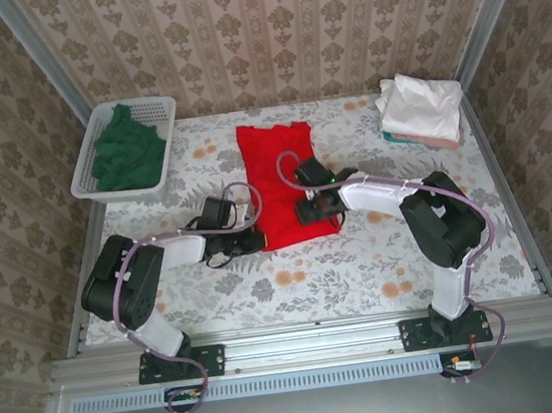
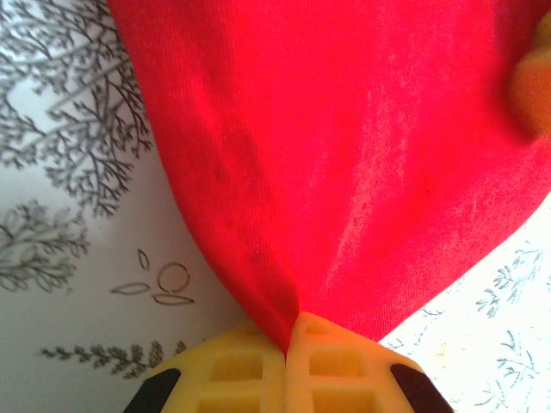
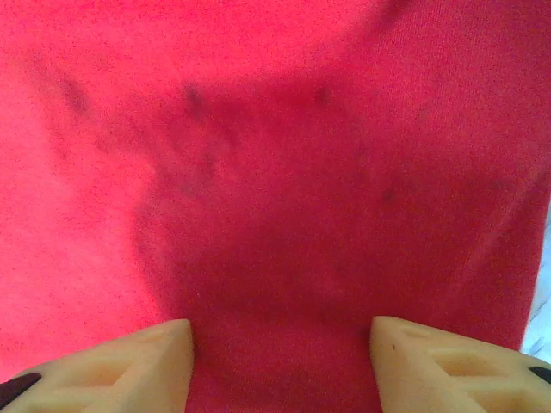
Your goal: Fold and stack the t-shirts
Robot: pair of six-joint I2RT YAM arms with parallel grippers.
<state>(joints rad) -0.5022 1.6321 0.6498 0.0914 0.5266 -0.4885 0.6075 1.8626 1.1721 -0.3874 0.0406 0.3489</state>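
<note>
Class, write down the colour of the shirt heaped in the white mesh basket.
The shirt is dark green, clearest in the top external view.

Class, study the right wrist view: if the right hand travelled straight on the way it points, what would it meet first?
The red t-shirt. The right hand is open and aimed at the cloth spread before it, though how far off is unclear.

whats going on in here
The left pincer is shut on the near-left corner of the bright red cloth t-shirt spread on the floral table; the right pincer is open over it. A dark green shirt sits in the white mesh basket; folded white and pastel shirts are stacked far right.
</note>
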